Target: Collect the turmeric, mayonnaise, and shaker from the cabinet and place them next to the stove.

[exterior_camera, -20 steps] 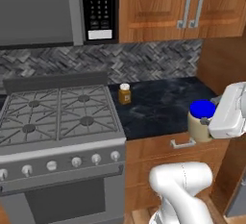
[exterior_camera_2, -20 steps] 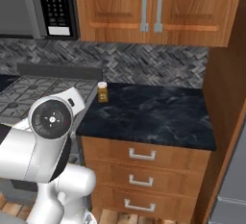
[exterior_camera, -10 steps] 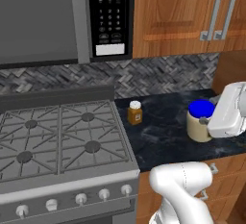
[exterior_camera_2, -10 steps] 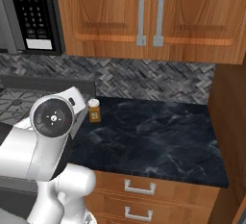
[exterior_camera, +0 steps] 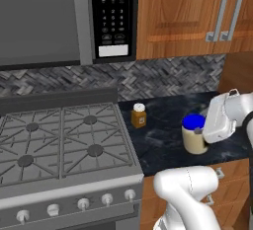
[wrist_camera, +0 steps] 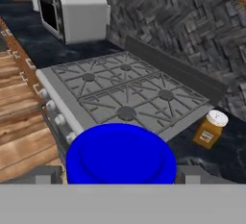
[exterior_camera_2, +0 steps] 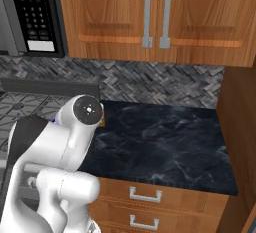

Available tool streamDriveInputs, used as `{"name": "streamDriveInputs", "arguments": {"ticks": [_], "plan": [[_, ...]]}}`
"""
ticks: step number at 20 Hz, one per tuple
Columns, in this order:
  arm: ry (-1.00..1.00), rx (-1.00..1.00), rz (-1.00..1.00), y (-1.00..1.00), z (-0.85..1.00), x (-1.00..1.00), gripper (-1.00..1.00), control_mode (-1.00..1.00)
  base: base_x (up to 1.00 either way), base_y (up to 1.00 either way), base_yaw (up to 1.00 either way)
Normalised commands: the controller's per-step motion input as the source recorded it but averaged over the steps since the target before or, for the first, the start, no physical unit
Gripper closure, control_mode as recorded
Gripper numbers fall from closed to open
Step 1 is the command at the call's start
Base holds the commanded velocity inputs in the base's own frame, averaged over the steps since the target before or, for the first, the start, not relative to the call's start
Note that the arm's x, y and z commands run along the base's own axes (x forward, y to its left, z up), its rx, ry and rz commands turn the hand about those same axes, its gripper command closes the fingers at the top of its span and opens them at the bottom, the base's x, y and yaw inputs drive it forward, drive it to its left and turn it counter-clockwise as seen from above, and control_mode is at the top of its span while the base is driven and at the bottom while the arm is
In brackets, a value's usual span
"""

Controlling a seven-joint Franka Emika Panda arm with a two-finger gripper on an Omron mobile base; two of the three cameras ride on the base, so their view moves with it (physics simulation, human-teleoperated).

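Mayonnaise (exterior_camera: 193,134) is in the gripper (wrist_camera: 120,176), low over the dark counter (exterior_camera: 168,140) to the right of the stove (exterior_camera: 64,150); can't tell if it's touching down yet. Turmeric (exterior_camera: 139,115) already stands on that counter just beside the stove, so I'd call one of three done. Mayo not released, shaker yet to fetch. Fingers (wrist_camera: 45,175) sit either side of the blue lid, part-open at jar width, closed on it.

Glossy dark marbled stone worktop (exterior_camera: 163,140); matt grey steel stove (exterior_camera: 59,150); smooth blue plastic-looking lid on the mayonnaise (exterior_camera: 193,133); warm wood cupboards (exterior_camera_2: 150,17).
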Motion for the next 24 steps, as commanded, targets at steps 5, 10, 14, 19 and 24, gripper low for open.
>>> {"name": "streamDriveInputs", "arguments": {"ticks": [5,10,14,19,24], "plan": [[0.10,0.03,0.28,0.00,-0.67,0.68,1.00,-1.00,0.00,0.00,0.00],[-0.01,0.09,0.23,0.00,-0.26,0.57,1.00,-1.00,0.00,0.00,0.00],[-0.03,0.14,0.11,0.00,-0.14,0.47,1.00,-1.00,0.00,0.00,0.00],[0.00,0.04,0.05,0.00,-0.15,0.49,1.00,-1.00,0.00,0.00,0.00],[0.00,0.00,0.08,0.01,-0.32,0.41,1.00,-1.00,0.00,0.00,0.00]]}}
